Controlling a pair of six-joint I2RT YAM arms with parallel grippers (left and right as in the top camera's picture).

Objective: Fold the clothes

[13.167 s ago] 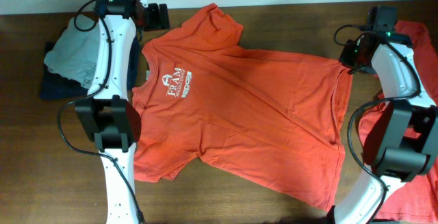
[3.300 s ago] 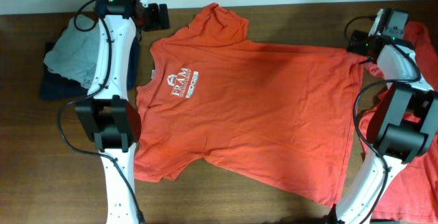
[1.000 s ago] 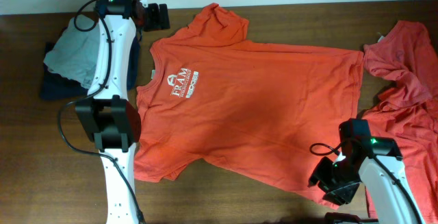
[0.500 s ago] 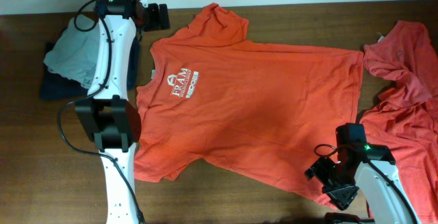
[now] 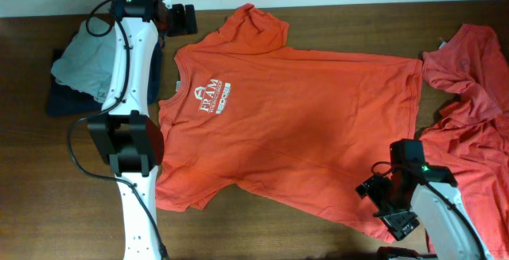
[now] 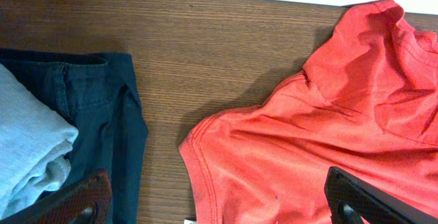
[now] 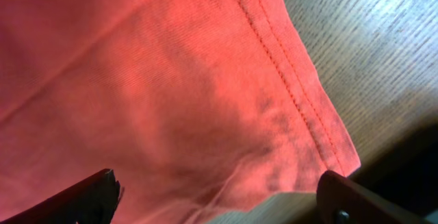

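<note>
Orange-red short-sleeved cotton T-shirt (image 5: pixel 294 125) with a white chest print, spread flat and print upward across the middle of the dark brown wooden table (image 5: pixel 48 180). The right gripper (image 5: pixel 386 208) is over the shirt's lower hem corner (image 7: pixel 301 114), its fingers parted and holding nothing. The left gripper (image 5: pixel 184 19) is at the far edge beside the collar, its fingers likewise parted. At left, a folded pale grey garment (image 5: pixel 83 61) rests on dark blue jeans (image 5: pixel 60 101); at right lies a crumpled red garment (image 5: pixel 469 69).

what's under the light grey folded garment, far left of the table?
A dark navy garment, edges poking out on the brown wooden table. The light grey folded garment covers much of it; the white left arm hides the stack's right side.
</note>
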